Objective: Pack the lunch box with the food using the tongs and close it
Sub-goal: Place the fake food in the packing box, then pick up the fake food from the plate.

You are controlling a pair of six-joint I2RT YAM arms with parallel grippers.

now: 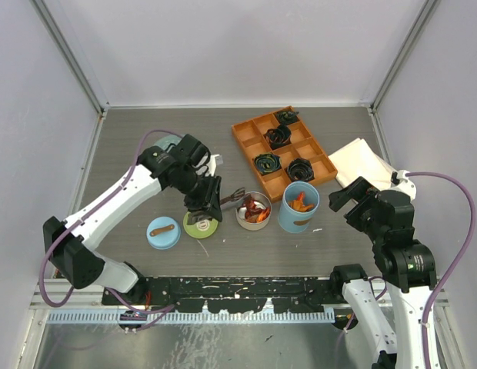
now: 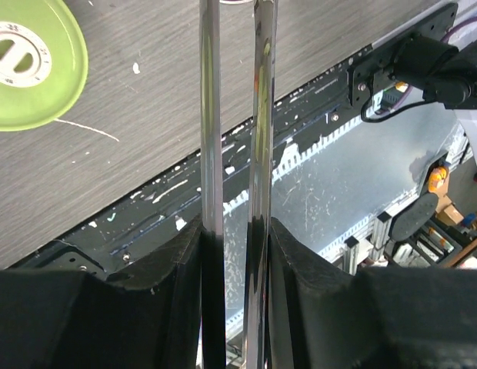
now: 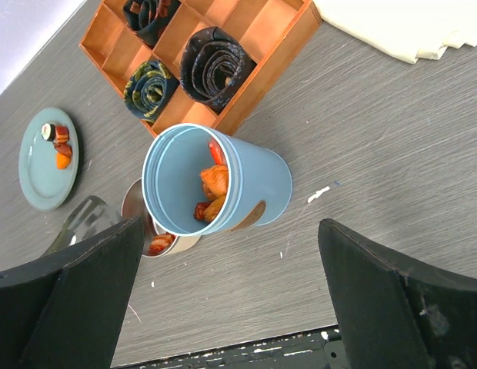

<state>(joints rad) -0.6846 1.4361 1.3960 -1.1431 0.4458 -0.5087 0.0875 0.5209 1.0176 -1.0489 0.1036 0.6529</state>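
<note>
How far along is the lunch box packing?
Done: food in the steel tin and blue cylinder. In hand: left gripper, jaws shut on the tongs. Left: a few pieces on the teal plate; green lid and blue lid both off; right gripper open, idle.

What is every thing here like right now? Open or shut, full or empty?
tin, open, food inside.
cylinder, open, food inside.
green lid, off, lying flat.
blue lid, off, lying flat.
tongs, held in left tool.
left tool, shut on tongs.
right tool, open, empty.
plate, holds a few food bits.
</note>
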